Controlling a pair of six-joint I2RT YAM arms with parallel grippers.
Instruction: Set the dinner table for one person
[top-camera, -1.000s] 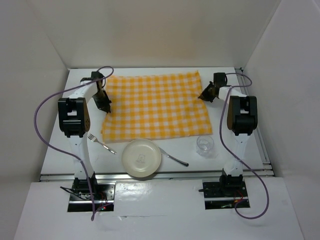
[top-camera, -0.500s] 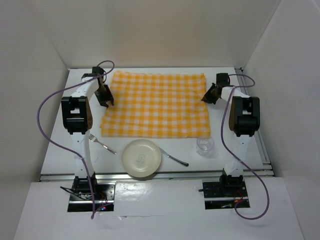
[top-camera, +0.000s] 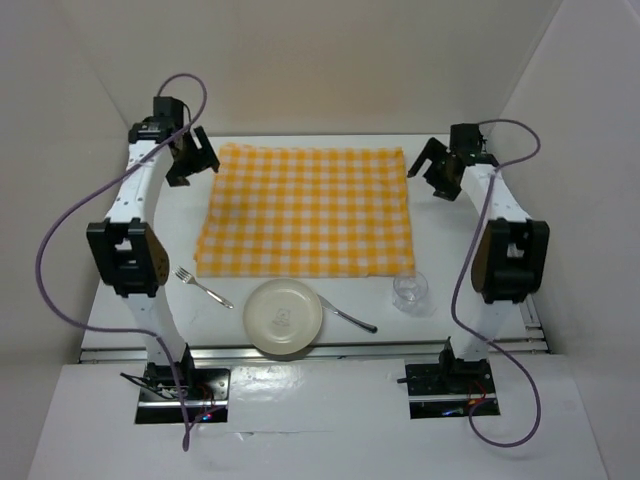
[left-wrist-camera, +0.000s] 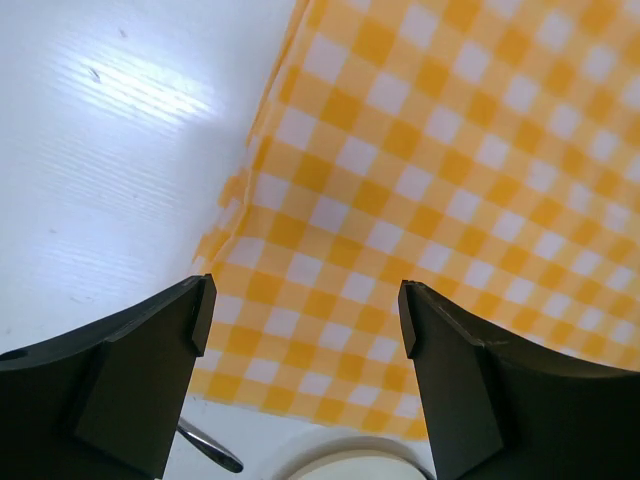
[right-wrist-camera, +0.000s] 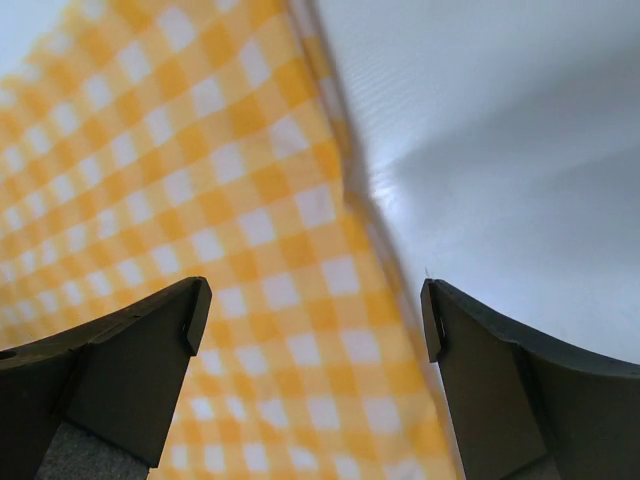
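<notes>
A yellow-and-white checked cloth (top-camera: 310, 210) (left-wrist-camera: 430, 200) (right-wrist-camera: 200, 180) lies flat on the dinner table (top-camera: 450, 245), a white tabletop. My left gripper (top-camera: 190, 160) (left-wrist-camera: 305, 310) hangs open above the cloth's far left corner, nothing between its fingers. My right gripper (top-camera: 436, 166) (right-wrist-camera: 315, 315) hangs open above the far right corner, also holding nothing. Along the near edge lie a fork (top-camera: 203, 287) (left-wrist-camera: 210, 450), a cream plate (top-camera: 284, 317) (left-wrist-camera: 360, 470), a second piece of cutlery (top-camera: 350, 318) and a clear glass (top-camera: 410, 291).
White walls close in the table at the left, back and right. Metal rails (top-camera: 300, 350) run along the near edge and the right side. Purple cables (top-camera: 60, 240) loop off both arms.
Both grippers have opened and let go of the cloth's side edges, then risen and swung outward toward the back. The cloth now lies spread flat.
</notes>
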